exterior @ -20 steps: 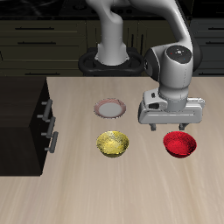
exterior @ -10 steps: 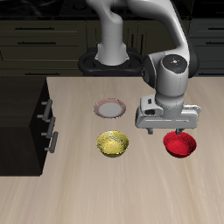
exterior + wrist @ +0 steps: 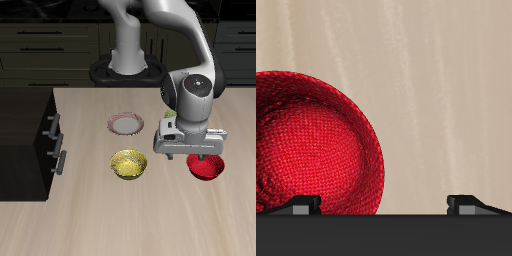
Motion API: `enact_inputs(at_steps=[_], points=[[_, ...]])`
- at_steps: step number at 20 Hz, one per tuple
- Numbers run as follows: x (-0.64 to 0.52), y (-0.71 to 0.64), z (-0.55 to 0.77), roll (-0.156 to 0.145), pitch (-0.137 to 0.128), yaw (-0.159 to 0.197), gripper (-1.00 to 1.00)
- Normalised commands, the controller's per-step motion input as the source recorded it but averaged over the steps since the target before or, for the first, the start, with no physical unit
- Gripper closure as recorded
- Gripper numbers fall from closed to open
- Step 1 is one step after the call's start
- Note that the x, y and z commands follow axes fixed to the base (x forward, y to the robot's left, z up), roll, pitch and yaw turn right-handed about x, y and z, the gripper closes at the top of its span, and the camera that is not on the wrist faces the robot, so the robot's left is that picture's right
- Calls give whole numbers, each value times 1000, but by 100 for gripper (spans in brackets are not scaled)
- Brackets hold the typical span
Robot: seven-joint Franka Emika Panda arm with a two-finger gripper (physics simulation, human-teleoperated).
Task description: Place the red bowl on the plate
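Note:
The red bowl (image 3: 209,168) sits on the wooden table, partly covered by my gripper (image 3: 201,160), which hangs just above its back rim. In the wrist view the red bowl (image 3: 316,145) fills much of the frame, close below, and the two fingertips (image 3: 301,205) stand wide apart, so the gripper is open and empty. One fingertip is over the bowl's rim, the other over bare table. The plate (image 3: 126,124), pale with a reddish-pink rim, lies farther back on the table, apart from the bowl.
A yellow bowl (image 3: 129,164) sits between the plate and the table's front edge, beside the red bowl. A dark cabinet with drawer handles (image 3: 30,135) stands at the table's side. The robot base (image 3: 125,68) is at the back.
My gripper has come down and moved slightly toward the front, closer over the red bowl. The bowls and the plate have not moved.

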Motion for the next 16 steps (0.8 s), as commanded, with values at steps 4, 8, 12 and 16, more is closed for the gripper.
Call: enact_inputs(at_steps=[4, 8, 12, 16], points=[[-28, 13, -78, 6, 4, -18, -100], [13, 56, -209, 23, 29, -23, -100], [-8, 40, -115, 10, 15, -23, -100], [-17, 89, -175, 12, 24, -1, -100]])
